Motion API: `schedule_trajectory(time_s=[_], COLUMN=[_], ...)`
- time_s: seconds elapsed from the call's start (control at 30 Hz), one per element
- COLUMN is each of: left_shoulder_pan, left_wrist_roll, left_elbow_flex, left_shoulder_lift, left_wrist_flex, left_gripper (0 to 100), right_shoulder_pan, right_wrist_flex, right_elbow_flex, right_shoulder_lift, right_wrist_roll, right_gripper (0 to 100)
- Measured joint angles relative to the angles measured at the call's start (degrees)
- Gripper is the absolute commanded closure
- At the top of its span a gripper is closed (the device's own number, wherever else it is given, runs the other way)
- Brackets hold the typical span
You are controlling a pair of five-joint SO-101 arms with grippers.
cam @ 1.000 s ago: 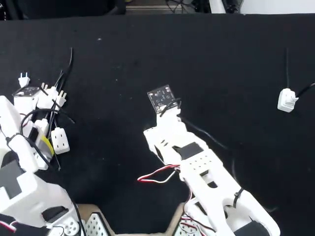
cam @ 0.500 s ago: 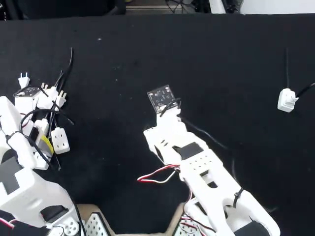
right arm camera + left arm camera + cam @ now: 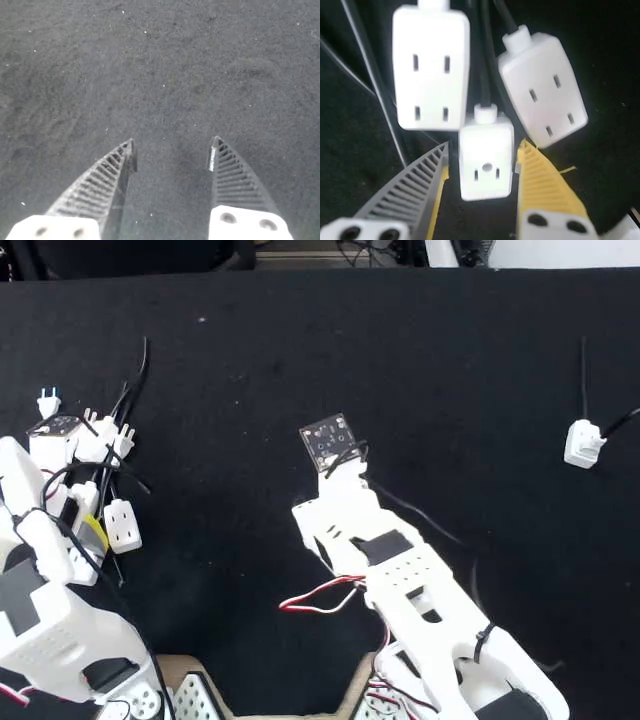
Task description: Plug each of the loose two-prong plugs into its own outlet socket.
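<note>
Nearest the left arm's wrist, the left tool (image 3: 482, 147) is seen set astride a small socket block (image 3: 486, 165). One grey finger (image 3: 420, 185) and one yellow-faced finger (image 3: 542, 190) stand at the block's two long sides. The jaws are only part-open. The yellow finger lies at the block's edge, while a dark sliver is left on the grey side, so a firm hold is not yet shown. This straddle is judged to be meant for pinning or lifting the block by its flanks, with the slotted face left free for a plug.

Just beyond it, a double outlet block (image 3: 431, 65) and a second outlet block (image 3: 542, 95) lie face up. The latter is tilted, and black cables (image 3: 490, 45) are run between them. Because they are crowded together, little room is left for a plug to be brought in, which may be why one block is being singled out.

In the high view, this cluster is found at the left edge of the worktop (image 3: 250, 360). A two-prong plug (image 3: 48, 400) and a second plug (image 3: 122, 438) lie loose at its far side, in no socket.

The right tool (image 3: 172, 147) is held part-open over bare black cloth near the middle of the worktop, with nothing in it, and well apart from the cluster. It is judged to be parked out of the way.

Farthest off, at the right edge, a white block (image 3: 580, 443) rests on its own cable. Whether it is a plug or a socket cannot be told.
</note>
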Motion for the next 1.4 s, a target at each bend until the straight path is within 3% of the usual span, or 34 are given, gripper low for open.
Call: schedule_trajectory(time_s=[0.17, 0.3, 0.37, 0.57, 0.8, 1.03, 1.17, 1.27, 1.4], left_shoulder_pan=[-0.18, 0.00, 0.00, 0.00, 2.64, 4.48, 9.32, 16.62, 27.25], left_wrist_roll=[0.00, 0.00, 0.00, 0.00, 0.00, 4.22, 8.35, 11.96, 18.37], left_elbow_flex=[3.25, 3.25, 3.25, -1.67, -14.59, -18.90, -17.76, -16.18, -15.74], left_shoulder_lift=[0.00, 0.00, 0.00, 0.09, 0.09, -2.55, -9.23, -13.45, -14.42], left_wrist_flex=[-2.90, -1.93, -0.09, 8.26, 24.09, 26.46, 26.46, 26.02, 19.52], left_gripper=[81, 98, 94, 97, 97, 97, 97, 97, 97], right_shoulder_pan=[0.00, 0.00, 0.00, 0.00, 0.00, 0.00, 0.00, 0.35, 5.80], right_wrist_flex=[0.00, 0.00, 0.00, 0.00, 0.00, 0.00, 0.00, 0.00, 0.00], right_elbow_flex=[0.00, 0.44, 0.44, 0.44, 0.44, 0.44, 0.44, 0.44, 0.44], right_shoulder_lift=[0.00, 0.00, 0.00, 0.00, 0.00, 0.00, 0.00, 0.00, 0.00], right_wrist_roll=[0.00, 0.00, 0.00, 0.00, 0.00, 0.00, 0.00, 0.00, -1.32], right_gripper=[77.6, 77.6, 77.6, 77.6, 77.6, 77.6, 77.6, 77.6, 77.6])
